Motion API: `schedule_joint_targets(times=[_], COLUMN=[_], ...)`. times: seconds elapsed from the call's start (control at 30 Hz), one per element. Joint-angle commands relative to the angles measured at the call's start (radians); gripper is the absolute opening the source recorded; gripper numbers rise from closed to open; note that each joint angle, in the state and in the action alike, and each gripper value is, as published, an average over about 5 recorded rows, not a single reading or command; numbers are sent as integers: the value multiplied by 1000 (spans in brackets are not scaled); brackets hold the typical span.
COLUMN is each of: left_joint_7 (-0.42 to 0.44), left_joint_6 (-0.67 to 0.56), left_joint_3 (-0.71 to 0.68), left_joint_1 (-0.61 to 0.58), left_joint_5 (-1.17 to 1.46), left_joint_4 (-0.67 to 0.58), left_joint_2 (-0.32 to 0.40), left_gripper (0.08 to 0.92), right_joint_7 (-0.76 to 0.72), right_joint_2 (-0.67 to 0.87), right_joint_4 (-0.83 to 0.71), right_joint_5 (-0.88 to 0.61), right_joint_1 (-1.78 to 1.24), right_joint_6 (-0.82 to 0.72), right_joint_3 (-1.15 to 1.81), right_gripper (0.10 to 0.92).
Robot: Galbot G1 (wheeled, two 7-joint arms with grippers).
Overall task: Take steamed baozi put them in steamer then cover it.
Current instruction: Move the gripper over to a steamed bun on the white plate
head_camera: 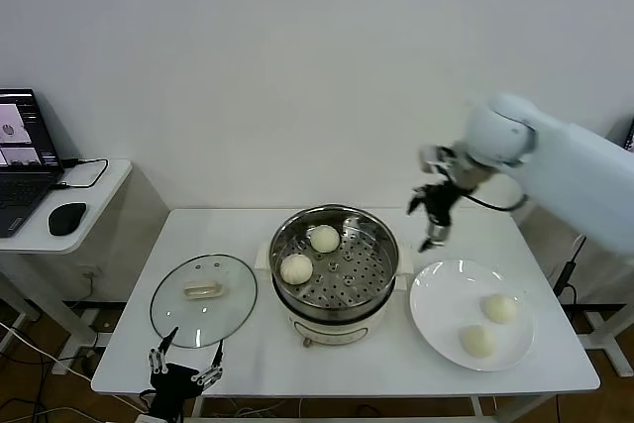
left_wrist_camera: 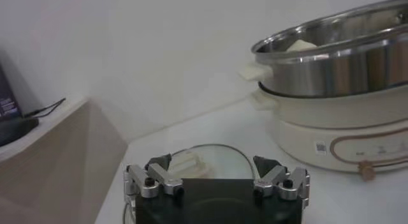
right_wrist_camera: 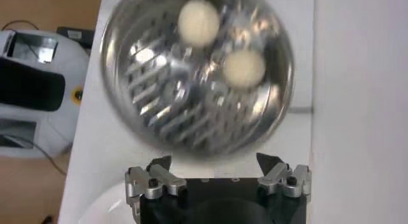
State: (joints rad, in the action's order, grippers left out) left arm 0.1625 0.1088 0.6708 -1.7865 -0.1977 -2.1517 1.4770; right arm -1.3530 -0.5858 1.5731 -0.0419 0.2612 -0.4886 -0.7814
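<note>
Nearest, the left gripper (head_camera: 184, 357) waits released at the table's (head_camera: 248, 344) front edge by the lid (head_camera: 203, 300). Two buns (head_camera: 489, 324) sit on the plate (head_camera: 426, 309), two (head_camera: 310, 253) in the steamer (head_camera: 381, 289). The wrist view shows the right gripper (right_wrist_camera: 217, 166) released, empty, above the steamer's far rim.

steamer (head_camera: 335, 266) open-topped, two baozi (head_camera: 310, 254) on tray, bare tray nearer the plate (head_camera: 436, 314)

Right gripper (head_camera: 436, 217) raised, jaws spread and empty; left gripper (head_camera: 184, 363) low, likewise spread.
</note>
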Motion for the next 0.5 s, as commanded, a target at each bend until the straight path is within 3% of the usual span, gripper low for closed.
schedule_joint_targets(times=[0.03,0.5], left_joint_7=[-2,-5], left_joint_6=[-1,-1], left_joint_3=[-4,-7], left_joint_1=[-16,-20], left_joint_5=[-6,-25], left_joint_4=[5,33], left_joint_2=[-1,17], left_gripper=[823,823], right_joint_7=[-7,18], right_joint_2=[210,137], right_joint_4=[106,26], right_joint_5=[184,304], right_joint_1=[-343,-537], right_joint_6=[62,98], right_joint_3=[187,261], right_gripper=[822,823])
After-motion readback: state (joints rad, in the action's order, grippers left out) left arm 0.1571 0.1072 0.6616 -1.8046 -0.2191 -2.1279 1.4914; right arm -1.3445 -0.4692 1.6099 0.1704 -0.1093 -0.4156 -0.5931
